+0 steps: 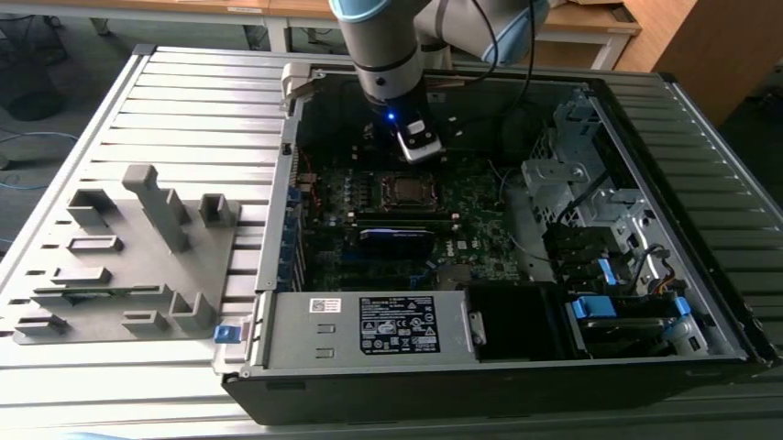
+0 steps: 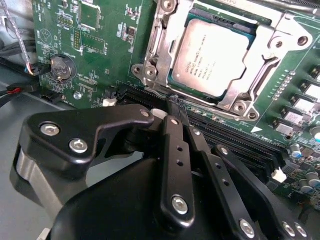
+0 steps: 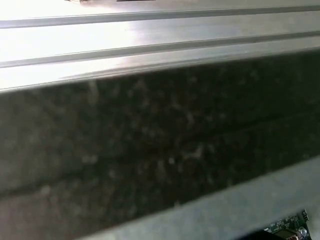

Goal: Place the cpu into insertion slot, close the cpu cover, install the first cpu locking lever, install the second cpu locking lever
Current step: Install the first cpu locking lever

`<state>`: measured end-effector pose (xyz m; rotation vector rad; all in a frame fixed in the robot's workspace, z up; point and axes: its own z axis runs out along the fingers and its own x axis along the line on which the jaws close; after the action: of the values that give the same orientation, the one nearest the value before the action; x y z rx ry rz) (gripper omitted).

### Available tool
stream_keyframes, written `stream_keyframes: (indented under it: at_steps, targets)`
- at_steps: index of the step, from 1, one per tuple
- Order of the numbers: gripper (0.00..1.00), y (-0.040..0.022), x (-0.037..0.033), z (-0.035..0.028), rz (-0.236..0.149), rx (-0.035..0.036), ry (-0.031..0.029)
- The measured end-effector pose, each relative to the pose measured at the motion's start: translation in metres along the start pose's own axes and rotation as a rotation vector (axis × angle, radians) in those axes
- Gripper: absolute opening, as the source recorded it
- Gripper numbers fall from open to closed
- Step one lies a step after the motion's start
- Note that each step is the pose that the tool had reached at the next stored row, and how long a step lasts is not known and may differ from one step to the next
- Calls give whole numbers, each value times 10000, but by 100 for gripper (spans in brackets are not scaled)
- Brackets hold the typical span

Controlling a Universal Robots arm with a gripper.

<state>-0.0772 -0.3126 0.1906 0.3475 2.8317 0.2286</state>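
Note:
The cpu (image 2: 212, 57), a silvery-grey square chip, lies flat in the insertion slot (image 1: 404, 188) on the green board. The cpu cover (image 2: 154, 50), a silvery frame with a square window, lies down around the chip's edges. My gripper (image 2: 175, 102) is shut, its black fingers (image 2: 172, 145) pressed together. Their tips sit at the socket's edge, by a thin metal lever rod (image 2: 150, 89) that runs along that side. I cannot tell whether the tips touch the rod. In the exterior view my gripper (image 1: 420, 151) hangs just behind the socket, inside the open computer case.
Long black memory slots (image 2: 240, 137) run beside the socket, close under my fingers. A coin battery (image 2: 61, 67) sits on the board. The case (image 1: 288, 220) lies on a slatted metal table, with a grey fixture (image 1: 123, 247) at the exterior view's left and a power supply (image 1: 391, 325) in front.

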Motion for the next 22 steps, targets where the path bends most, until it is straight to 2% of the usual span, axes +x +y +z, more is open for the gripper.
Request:
stream_keyframes:
  at_steps: [7, 17, 19, 22]
  targets:
    - [11, -4, -3, 5, 8, -27, 7]
    - [11, 5, -71, 27, 35, -85, 13]
    - [11, 3, -73, 25, 57, -148, 31]
    - [11, 3, -75, 26, 120, -351, 79]
